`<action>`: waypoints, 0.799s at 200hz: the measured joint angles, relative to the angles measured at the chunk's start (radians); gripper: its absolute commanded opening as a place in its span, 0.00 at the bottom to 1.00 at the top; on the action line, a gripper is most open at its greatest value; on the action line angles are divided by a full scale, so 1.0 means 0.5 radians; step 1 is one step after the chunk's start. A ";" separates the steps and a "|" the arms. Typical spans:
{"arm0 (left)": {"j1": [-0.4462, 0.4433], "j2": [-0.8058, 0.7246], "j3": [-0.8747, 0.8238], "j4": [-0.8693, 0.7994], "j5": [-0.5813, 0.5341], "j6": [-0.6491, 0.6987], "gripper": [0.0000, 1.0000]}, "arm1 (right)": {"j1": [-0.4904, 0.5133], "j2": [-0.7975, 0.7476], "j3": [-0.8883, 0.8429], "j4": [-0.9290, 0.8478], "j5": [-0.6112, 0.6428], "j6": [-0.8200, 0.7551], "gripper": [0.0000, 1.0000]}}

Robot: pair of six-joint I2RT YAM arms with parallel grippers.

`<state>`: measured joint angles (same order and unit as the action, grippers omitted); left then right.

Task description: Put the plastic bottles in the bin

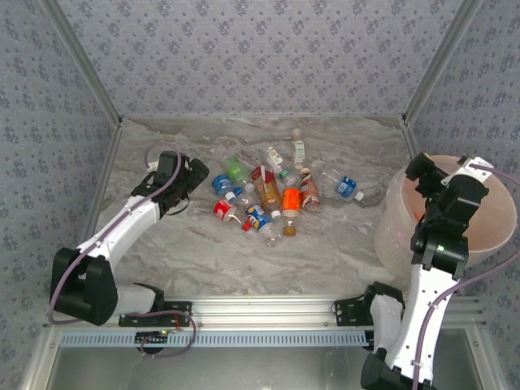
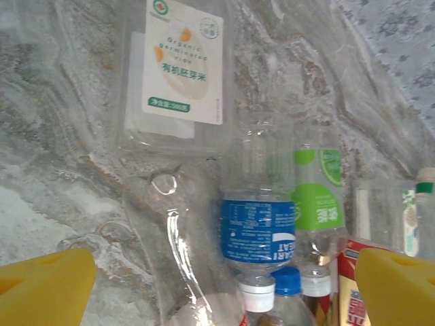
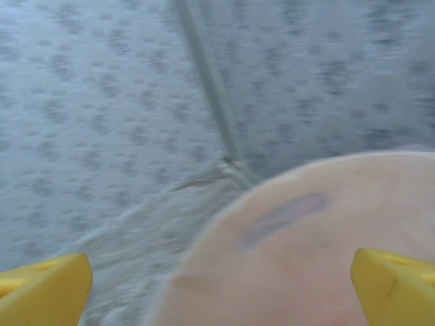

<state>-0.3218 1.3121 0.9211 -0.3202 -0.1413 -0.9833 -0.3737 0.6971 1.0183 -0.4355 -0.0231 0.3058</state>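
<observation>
Several plastic bottles [image 1: 268,193] lie in a loose heap at the middle of the marble table. My left gripper [image 1: 197,177] sits at the heap's left edge, open. In the left wrist view its yellow fingertips [image 2: 42,285] stand wide apart on either side of a blue-labelled bottle [image 2: 258,231], with a green-labelled bottle [image 2: 318,197] and a clear bottle [image 2: 170,224] beside it. The pale pink bin [image 1: 392,223] stands at the right. My right gripper [image 1: 424,172] hangs over its left rim, open and empty. The blurred right wrist view looks past the bin [image 3: 319,251] at the patterned walls.
A clear box with a white label [image 2: 182,64] lies beyond the bottles. Patterned walls and metal corner posts [image 1: 431,69] enclose the table. A metal rail [image 1: 260,313] runs along the near edge. Bare marble lies in front of the heap [image 1: 244,264].
</observation>
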 measured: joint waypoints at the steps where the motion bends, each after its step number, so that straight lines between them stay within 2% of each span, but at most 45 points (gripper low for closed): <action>1: 0.000 0.002 0.002 -0.002 -0.002 0.003 0.98 | 0.003 0.001 0.000 0.002 -0.008 0.002 1.00; 23: 0.017 0.082 0.085 -0.091 -0.034 0.100 0.98 | 0.189 0.051 -0.018 0.127 -0.290 0.081 1.00; 53: 0.077 0.245 0.272 -0.230 -0.063 0.281 0.98 | 0.554 0.117 -0.111 0.314 -0.463 0.123 1.00; 106: 0.185 0.740 0.642 -0.362 -0.046 0.504 0.98 | 1.070 0.340 -0.173 0.521 -0.401 0.066 1.00; 133: 0.211 0.936 0.752 -0.363 0.015 0.571 0.98 | 1.204 0.408 -0.173 0.539 -0.295 -0.006 1.00; 160: 0.232 1.077 0.867 -0.359 0.046 0.614 0.98 | 1.250 0.419 -0.173 0.536 -0.222 -0.040 1.00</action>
<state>-0.2058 1.8503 1.3544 -0.4995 -0.1184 -0.6762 0.2516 0.9066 0.9318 -0.1677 -0.1341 0.2855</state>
